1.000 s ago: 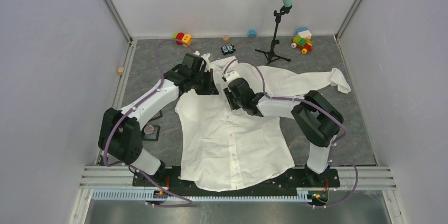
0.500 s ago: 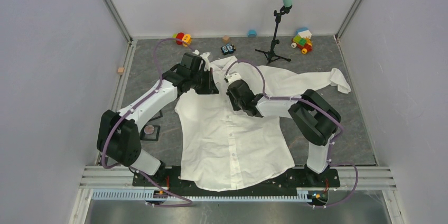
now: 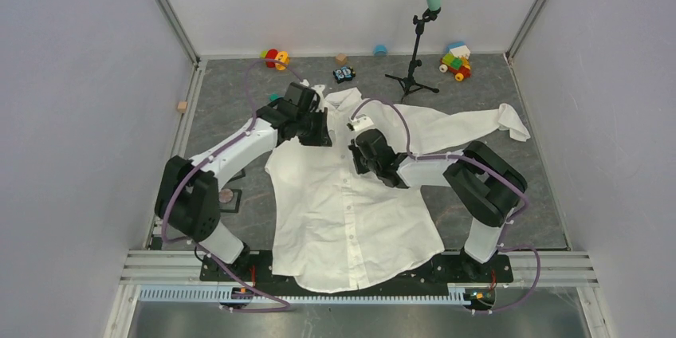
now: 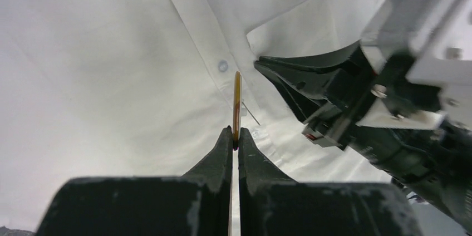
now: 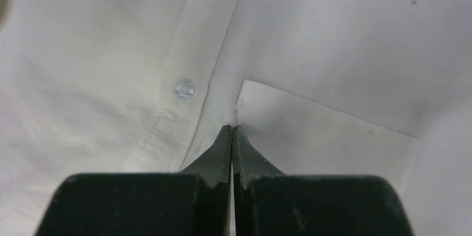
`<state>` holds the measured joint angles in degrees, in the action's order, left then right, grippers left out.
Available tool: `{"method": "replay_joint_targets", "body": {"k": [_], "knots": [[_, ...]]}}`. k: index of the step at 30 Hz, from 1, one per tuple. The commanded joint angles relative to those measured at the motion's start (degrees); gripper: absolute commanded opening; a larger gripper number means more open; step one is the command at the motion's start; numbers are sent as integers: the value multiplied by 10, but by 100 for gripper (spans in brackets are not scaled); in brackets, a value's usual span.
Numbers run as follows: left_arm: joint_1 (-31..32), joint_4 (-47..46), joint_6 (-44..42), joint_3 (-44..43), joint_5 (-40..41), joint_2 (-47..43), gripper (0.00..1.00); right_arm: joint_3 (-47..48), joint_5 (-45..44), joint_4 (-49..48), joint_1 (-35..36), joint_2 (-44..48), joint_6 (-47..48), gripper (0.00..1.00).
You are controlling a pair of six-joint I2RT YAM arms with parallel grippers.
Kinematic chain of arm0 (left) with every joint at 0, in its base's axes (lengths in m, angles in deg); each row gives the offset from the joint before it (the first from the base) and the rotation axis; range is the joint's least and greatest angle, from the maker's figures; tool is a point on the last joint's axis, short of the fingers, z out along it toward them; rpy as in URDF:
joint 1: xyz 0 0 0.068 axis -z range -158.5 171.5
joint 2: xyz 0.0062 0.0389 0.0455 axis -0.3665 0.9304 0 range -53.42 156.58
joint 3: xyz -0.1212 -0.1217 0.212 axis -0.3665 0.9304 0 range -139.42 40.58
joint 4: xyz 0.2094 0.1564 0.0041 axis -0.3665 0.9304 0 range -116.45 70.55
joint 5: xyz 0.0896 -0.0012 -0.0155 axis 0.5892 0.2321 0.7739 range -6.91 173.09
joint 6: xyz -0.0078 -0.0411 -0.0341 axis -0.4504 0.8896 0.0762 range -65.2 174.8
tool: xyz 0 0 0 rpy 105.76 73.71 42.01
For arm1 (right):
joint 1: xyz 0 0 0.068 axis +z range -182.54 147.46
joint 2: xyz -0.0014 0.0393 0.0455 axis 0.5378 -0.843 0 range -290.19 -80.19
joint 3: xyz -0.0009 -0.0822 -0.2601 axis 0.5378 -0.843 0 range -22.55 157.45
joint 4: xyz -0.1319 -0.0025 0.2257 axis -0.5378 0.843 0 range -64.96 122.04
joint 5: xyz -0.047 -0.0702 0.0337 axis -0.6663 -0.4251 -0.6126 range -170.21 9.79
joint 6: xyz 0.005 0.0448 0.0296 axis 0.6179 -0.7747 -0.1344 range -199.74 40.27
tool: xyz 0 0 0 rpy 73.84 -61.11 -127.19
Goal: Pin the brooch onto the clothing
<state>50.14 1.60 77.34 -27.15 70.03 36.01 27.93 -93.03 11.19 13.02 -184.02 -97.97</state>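
The brooch (image 4: 236, 102) stands edge-on, clamped in the left gripper's (image 4: 234, 137) closed tips over the shirt (image 4: 111, 52). The right gripper (image 5: 231, 131), closed, meets the pocket (image 5: 323, 136) corner, perhaps nipping fabric.

The shirt (image 3: 343, 202) lies flat in the middle of the worktop (image 3: 518, 186), collar toward the far wall, hem over the near edge between the arm bases; one sleeve stretches out to the right. The left tool (image 4: 234, 136) sits over the shirt's left chest with the brooch (image 4: 236, 102) edge-on between its tips; the right tool (image 5: 231, 131) sits just right of it, tips at the corner of the pocket (image 5: 323, 147), a button (image 5: 184, 87) beside them. Behind the shirt stands a stand (image 3: 414, 59); toys (image 3: 456, 61) lie along the far wall; a small block (image 3: 182, 106) lies at the left edge.
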Motion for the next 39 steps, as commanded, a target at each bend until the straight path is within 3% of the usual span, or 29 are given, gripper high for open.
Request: {"method": "replay_joint_targets", "body": {"k": [1,17,28,39], "knots": [[35,28,-52,-32,42,48,2,-48,45,-79,-4,39,-25,0],[77,28,-41,-37,25,120,2,-165,105,-284,-16,111,-65,0],[88,32,-39,-42,26,139,2,-169,191,-340,-17,91,-80,0],[88,38,-40,-51,22,151,2,-172,212,-342,-17,87,-75,0]]}}
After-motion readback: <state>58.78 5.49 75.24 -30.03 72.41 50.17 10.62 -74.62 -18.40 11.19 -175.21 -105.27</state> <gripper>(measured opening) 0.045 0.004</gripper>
